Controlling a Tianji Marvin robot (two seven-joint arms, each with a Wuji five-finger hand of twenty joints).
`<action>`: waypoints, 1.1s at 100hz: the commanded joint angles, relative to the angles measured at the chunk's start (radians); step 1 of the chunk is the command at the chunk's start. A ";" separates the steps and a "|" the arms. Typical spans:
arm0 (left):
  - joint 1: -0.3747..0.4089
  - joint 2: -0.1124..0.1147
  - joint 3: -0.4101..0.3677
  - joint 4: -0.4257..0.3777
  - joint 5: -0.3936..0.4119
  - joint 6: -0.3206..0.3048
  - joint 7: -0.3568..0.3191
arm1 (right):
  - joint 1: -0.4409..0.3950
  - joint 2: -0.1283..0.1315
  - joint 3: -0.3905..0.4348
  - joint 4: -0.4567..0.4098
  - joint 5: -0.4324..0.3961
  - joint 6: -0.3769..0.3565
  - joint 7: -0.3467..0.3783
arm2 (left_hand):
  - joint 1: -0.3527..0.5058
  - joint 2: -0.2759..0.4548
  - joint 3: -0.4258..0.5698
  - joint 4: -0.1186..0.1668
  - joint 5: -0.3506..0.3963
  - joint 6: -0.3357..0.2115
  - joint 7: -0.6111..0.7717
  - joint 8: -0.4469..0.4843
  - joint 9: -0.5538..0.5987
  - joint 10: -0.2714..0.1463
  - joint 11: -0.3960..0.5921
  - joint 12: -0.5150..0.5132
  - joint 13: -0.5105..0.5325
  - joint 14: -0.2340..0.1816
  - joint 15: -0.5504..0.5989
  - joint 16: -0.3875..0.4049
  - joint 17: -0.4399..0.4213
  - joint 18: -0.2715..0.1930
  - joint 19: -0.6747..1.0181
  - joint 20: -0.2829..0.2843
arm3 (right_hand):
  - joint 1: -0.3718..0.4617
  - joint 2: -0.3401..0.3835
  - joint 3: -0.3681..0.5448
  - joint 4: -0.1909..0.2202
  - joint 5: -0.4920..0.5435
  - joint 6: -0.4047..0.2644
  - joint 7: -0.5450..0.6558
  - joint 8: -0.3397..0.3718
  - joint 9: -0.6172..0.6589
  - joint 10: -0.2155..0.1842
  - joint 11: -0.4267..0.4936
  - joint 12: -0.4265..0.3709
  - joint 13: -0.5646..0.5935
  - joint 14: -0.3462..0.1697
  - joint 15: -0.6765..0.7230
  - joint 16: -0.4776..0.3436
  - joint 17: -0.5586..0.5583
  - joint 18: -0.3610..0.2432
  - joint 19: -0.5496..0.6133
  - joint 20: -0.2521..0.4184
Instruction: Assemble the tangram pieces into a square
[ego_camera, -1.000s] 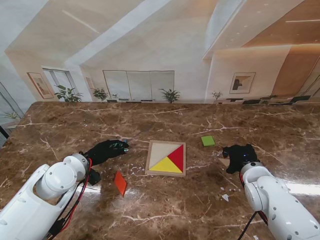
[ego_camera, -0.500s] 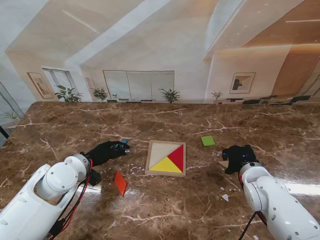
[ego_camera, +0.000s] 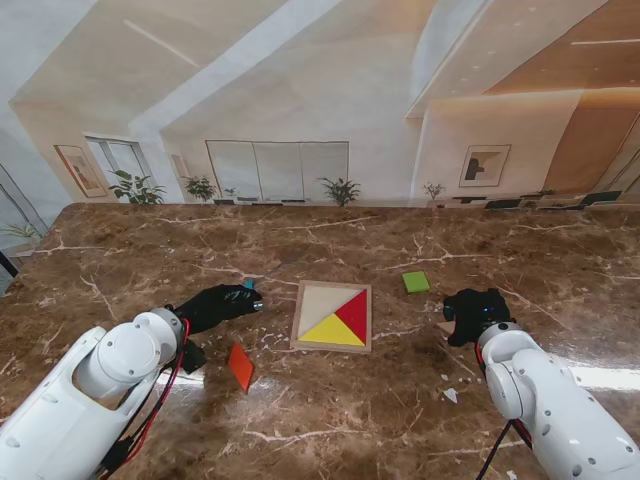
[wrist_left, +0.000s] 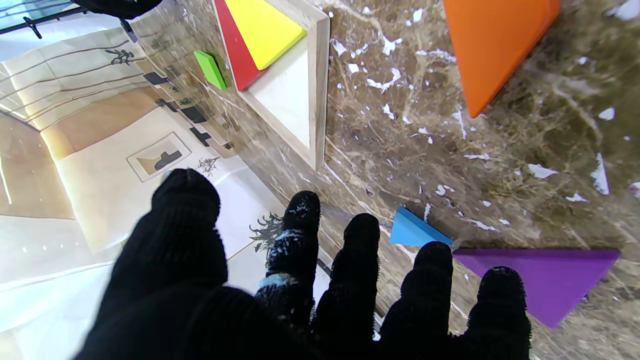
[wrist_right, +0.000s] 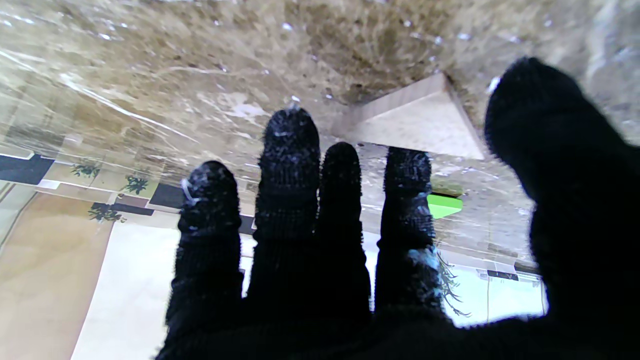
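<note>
Lettering or labels show nowhere on the pieces. Nearest me, the orange parallelogram (ego_camera: 240, 366) lies on the marble worktop (ego_camera: 340, 420), just left of the wooden tray (ego_camera: 331, 316). The tray holds a yellow triangle (ego_camera: 331, 331) and a red triangle (ego_camera: 354, 311); its far-left half is bare. The left hand (ego_camera: 215, 302) hovers with fingers spread, holding nothing, over a blue piece (wrist_left: 415, 231) and a purple triangle (wrist_left: 542, 277), both partly hidden. The right hand (ego_camera: 473, 314), fingers loosely apart, covers most of a pale wooden triangle (wrist_right: 420, 125). Farther off sits the green square (ego_camera: 416, 282)
</note>
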 joint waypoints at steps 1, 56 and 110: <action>0.000 0.000 0.006 0.004 0.001 0.008 -0.006 | -0.015 0.001 -0.006 0.022 0.006 -0.008 0.023 | 0.016 0.042 -0.027 0.018 0.003 -0.010 -0.006 -0.021 0.006 0.001 0.004 -0.002 0.010 -0.011 -0.016 -0.007 -0.001 -0.011 -0.026 0.025 | 0.034 0.011 0.032 0.003 0.095 -0.021 0.031 0.012 -0.021 0.002 0.018 -0.007 -0.002 -0.011 0.021 -0.009 -0.015 -0.006 0.034 -0.007; -0.007 0.001 0.019 0.003 -0.005 0.034 -0.017 | -0.028 0.003 -0.001 0.017 0.014 -0.019 0.043 | 0.016 0.043 -0.027 0.018 0.003 -0.008 -0.005 -0.021 0.005 0.001 0.004 -0.002 0.013 -0.009 -0.015 -0.007 0.001 -0.008 -0.025 0.026 | 0.029 -0.013 0.038 -0.002 0.045 -0.024 0.103 0.042 -0.049 -0.026 0.007 -0.021 -0.025 -0.005 -0.013 -0.019 -0.029 -0.011 0.032 -0.013; -0.007 0.001 0.020 0.003 -0.005 0.035 -0.017 | -0.071 -0.001 0.024 -0.038 0.035 0.019 0.108 | 0.014 0.045 -0.029 0.018 0.005 -0.006 -0.006 -0.022 0.005 0.001 0.005 -0.002 0.014 -0.009 -0.015 -0.007 0.000 -0.008 -0.025 0.026 | 0.018 -0.024 0.027 -0.003 -0.030 -0.071 0.007 0.022 -0.043 0.022 -0.097 -0.061 0.026 0.090 -0.311 -0.128 0.052 0.088 -0.031 -0.032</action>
